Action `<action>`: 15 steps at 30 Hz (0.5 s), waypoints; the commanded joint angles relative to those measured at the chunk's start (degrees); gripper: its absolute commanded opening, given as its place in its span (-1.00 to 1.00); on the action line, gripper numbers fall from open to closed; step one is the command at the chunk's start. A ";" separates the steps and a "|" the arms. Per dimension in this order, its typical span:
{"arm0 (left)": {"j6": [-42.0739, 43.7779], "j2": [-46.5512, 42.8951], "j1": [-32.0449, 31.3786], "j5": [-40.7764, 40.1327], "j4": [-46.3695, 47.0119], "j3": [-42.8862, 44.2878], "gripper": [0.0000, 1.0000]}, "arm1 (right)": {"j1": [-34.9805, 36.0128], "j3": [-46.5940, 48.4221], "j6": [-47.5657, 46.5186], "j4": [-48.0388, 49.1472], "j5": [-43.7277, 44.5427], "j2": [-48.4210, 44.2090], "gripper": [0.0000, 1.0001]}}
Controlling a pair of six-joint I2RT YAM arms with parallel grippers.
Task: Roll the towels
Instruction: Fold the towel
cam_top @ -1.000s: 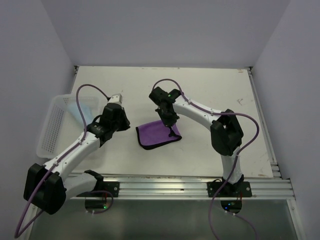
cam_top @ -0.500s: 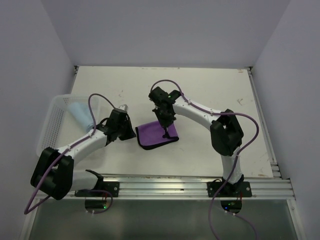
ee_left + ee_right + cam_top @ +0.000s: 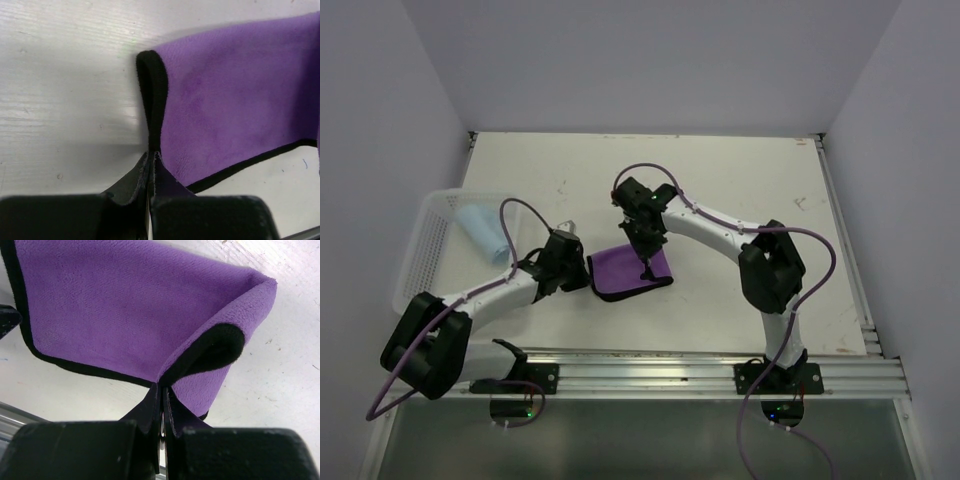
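On the table (image 3: pixel 740 180), one purple towel (image 3: pixel 623 270) clamped by left gripper (image 3: pixel 151 159) and right gripper (image 3: pixel 161 390); one blue towel (image 3: pixel 480 230) in basket (image 3: pixel 418 272).

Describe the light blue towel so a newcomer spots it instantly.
Start at the white table and go to its left edge, where a white mesh basket sits. The light blue towel lies inside it, apparently rolled up. It is the only pale blue item; the purple towel, black-edged, lies out on the table.
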 commanded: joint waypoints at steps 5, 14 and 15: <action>-0.93 2.02 -0.91 -5.53 4.43 -1.25 -1.00 | 0.89 3.00 -1.31 0.08 -1.52 -0.87 -1.00; -1.89 2.90 -0.91 -4.74 7.77 -2.83 -1.00 | 2.12 4.58 -0.95 0.00 -1.61 0.18 -1.00; -2.07 2.82 -0.91 -4.22 8.38 -3.27 -1.00 | 2.30 4.93 -0.95 0.00 -1.61 0.27 -1.00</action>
